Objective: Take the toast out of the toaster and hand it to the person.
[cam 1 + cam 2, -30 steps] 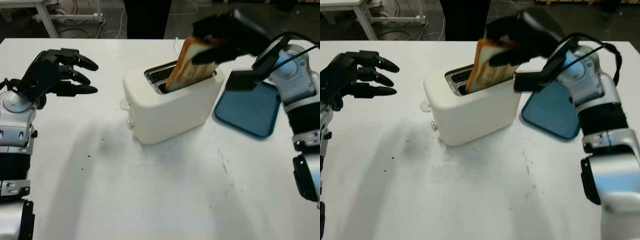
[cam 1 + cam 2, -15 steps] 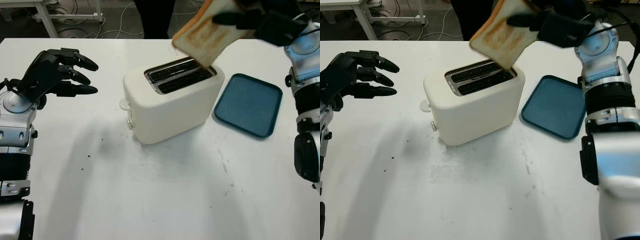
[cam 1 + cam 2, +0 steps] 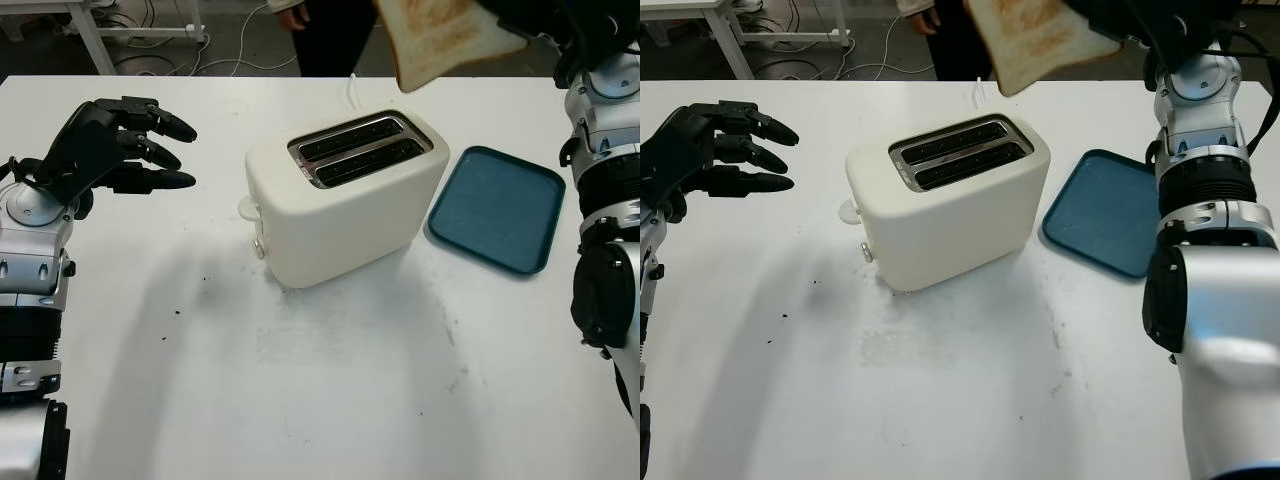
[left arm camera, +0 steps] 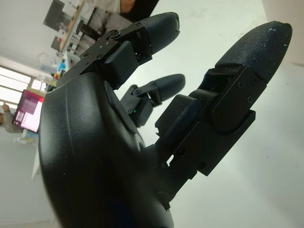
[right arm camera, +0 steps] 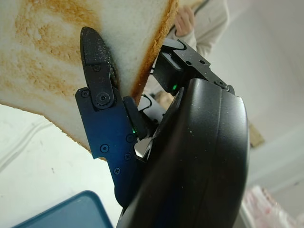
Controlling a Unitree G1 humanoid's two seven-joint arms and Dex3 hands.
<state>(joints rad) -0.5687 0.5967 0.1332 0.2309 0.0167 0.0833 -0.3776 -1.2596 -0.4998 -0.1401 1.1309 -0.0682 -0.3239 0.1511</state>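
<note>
Lifted higher since before: toast (image 3: 447, 38), pinched between right hand (image 3: 1155, 22) fingers (image 5: 97, 71), beyond toaster (image 3: 343, 195). Light, crumbly; best held flat-faced. Left hand (image 3: 105, 145) open, idle.

One toaster (image 3: 345, 195) with two slots; one toast (image 3: 445, 38) above it; one blue tray (image 3: 497, 208) beside it; two robot hands.

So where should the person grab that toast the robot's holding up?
By the free lower corner of the toast, coming from the far side of the table. The right hand pinches the opposite edge, so that end hangs clear above the toaster.
</note>
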